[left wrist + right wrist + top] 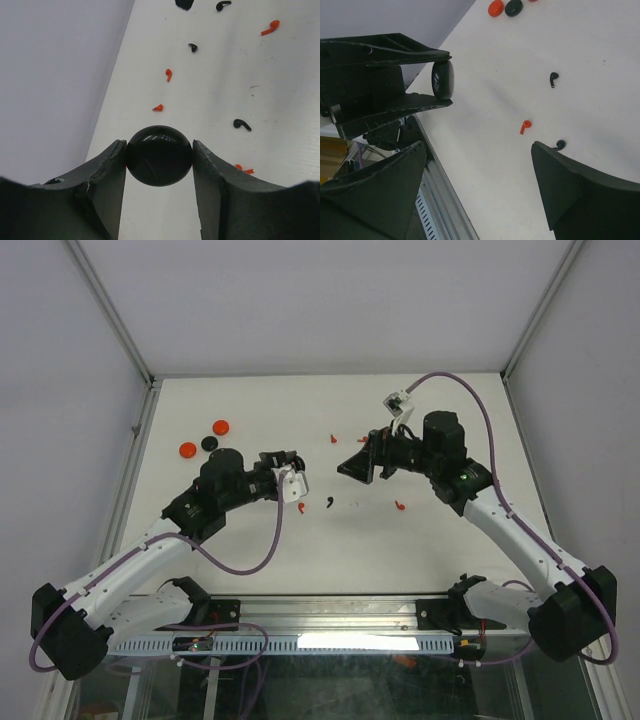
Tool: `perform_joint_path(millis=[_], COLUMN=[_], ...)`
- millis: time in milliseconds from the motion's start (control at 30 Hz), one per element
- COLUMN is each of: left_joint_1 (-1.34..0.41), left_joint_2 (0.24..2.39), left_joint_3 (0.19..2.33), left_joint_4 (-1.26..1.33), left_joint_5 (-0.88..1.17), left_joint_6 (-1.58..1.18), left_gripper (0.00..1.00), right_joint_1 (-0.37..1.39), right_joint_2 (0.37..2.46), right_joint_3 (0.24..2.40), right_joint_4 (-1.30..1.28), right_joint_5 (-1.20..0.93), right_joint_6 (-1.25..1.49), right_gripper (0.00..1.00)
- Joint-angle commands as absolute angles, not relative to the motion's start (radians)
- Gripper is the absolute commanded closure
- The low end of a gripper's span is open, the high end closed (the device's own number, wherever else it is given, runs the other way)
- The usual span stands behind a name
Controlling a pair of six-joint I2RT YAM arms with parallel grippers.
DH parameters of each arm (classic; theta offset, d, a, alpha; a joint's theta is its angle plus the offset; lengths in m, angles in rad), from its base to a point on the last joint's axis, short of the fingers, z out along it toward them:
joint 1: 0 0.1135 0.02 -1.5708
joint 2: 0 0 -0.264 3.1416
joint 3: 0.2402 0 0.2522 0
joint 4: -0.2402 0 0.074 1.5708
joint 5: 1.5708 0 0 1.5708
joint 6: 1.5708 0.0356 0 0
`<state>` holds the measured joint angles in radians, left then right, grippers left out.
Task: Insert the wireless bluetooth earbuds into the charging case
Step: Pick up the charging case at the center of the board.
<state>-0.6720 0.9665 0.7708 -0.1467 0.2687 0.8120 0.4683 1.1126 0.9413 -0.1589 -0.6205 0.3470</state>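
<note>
White table (420, 540), loose earbuds (242, 124), discs (187, 449); left gripper (159, 145) tight around black case (159, 157), right gripper (478, 145) wide

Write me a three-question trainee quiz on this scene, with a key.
1. True or false: the right gripper has its fingers open and empty.
2. The left gripper holds: A) a red earbud, B) a round black case, C) nothing.
3. How many round discs lie loose near the table's far left edge?
Key: 1 true; 2 B; 3 three.
</note>
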Motion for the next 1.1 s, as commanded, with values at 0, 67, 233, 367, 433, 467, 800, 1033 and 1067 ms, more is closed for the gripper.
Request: perform_joint_path(millis=[0,67,233,367,433,467,800,1033,1067], left_joint_1=[-0.705,-0.726,-0.773,-0.804,-0.813,-0.818,-0.856,-0.870,-0.870], left_joint_2=[0.977,0.988,1.017,1.043,1.049,1.051,1.061,1.062,1.058], left_joint_3=[0.794,0.803,0.824,0.834,0.837,0.836,0.844,0.849,0.847], left_joint_4=[-0.035,-0.036,-0.045,-0.061,-0.065,-0.065,-0.074,-0.085,-0.086], left_joint_5=[0.333,0.329,0.298,0.255,0.250,0.249,0.234,0.219,0.215], left_joint_6=[0.949,0.970,1.006,1.033,1.033,1.034,1.048,1.051,1.045], left_gripper=[0.73,0.72,0.72,0.72,0.72,0.72,0.73,0.68,0.67], right_joint_1=[0.531,0.561,0.619,0.651,0.669,0.675,0.695,0.695,0.695], right_joint_2=[1.144,1.165,1.197,1.223,1.237,1.241,1.274,1.254,1.247], right_joint_3=[1.002,1.004,1.003,0.997,0.995,0.992,0.966,0.947,0.942], right_joint_4=[-0.039,-0.021,0.029,0.063,0.075,0.080,0.113,0.103,0.105], right_joint_5=[-0.631,-0.628,-0.588,-0.567,-0.558,-0.548,-0.498,-0.485,-0.480], right_joint_6=[0.380,0.374,0.372,0.380,0.381,0.381,0.378,0.356,0.354], right_gripper=[0.11,0.13,0.20,0.25,0.28,0.29,0.55,0.85,0.90])
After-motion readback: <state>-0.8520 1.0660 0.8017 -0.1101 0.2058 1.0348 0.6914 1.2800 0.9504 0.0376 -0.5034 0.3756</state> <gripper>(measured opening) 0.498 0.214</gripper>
